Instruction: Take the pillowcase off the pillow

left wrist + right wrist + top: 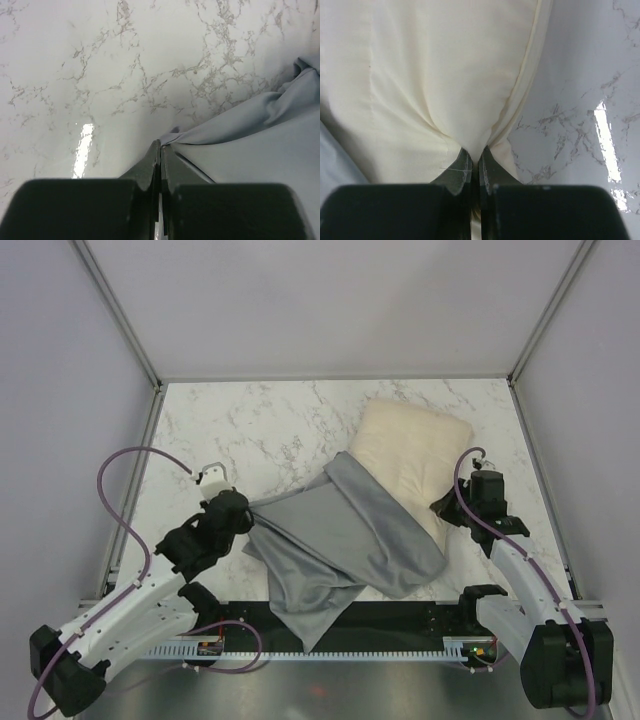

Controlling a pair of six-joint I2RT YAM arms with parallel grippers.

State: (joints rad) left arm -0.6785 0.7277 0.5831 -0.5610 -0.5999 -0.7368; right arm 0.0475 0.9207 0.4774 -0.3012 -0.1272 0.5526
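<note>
The cream pillow (412, 455) lies at the back right, its far half bare and its near half still inside the grey pillowcase (345, 540). The case spreads left and toward the front edge. My left gripper (246, 512) is shut on the case's left corner; in the left wrist view the grey fabric (250, 145) runs from the closed fingertips (161, 149) off to the right. My right gripper (447, 512) is shut on the pillow's right edge; in the right wrist view the cream cloth (435, 75) is pinched between the fingertips (475, 155).
White marbled tabletop (260, 430) with grey walls on three sides. A metal rail (400, 645) runs along the near edge between the arm bases; a fold of the case hangs over it. Purple cables loop by both arms.
</note>
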